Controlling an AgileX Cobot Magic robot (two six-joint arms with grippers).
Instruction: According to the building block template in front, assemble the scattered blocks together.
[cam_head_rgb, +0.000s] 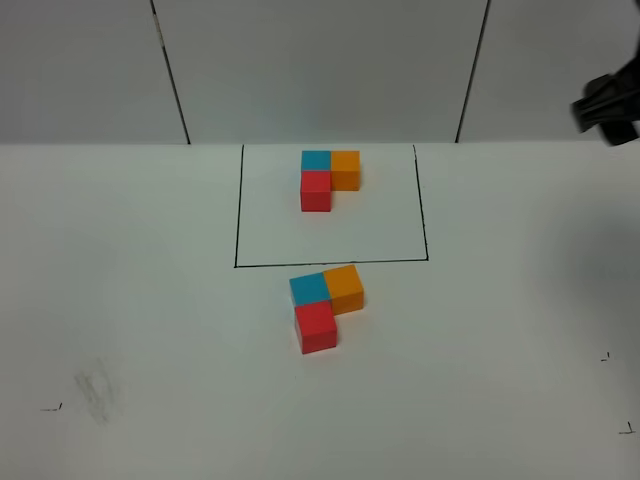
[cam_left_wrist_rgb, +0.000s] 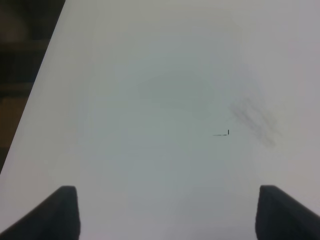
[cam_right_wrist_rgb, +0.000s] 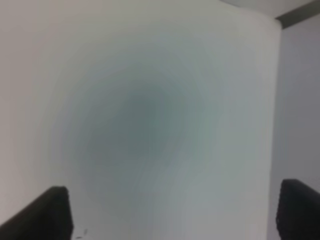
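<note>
No text, label, brand or number can be read anywhere in these views.

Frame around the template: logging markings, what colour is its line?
Black line, clearest in the exterior high view.

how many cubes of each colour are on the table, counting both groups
red: 2, framed and unframed
blue: 2, framed and unframed
orange: 2, framed and unframed
total: 6 cubes
</note>
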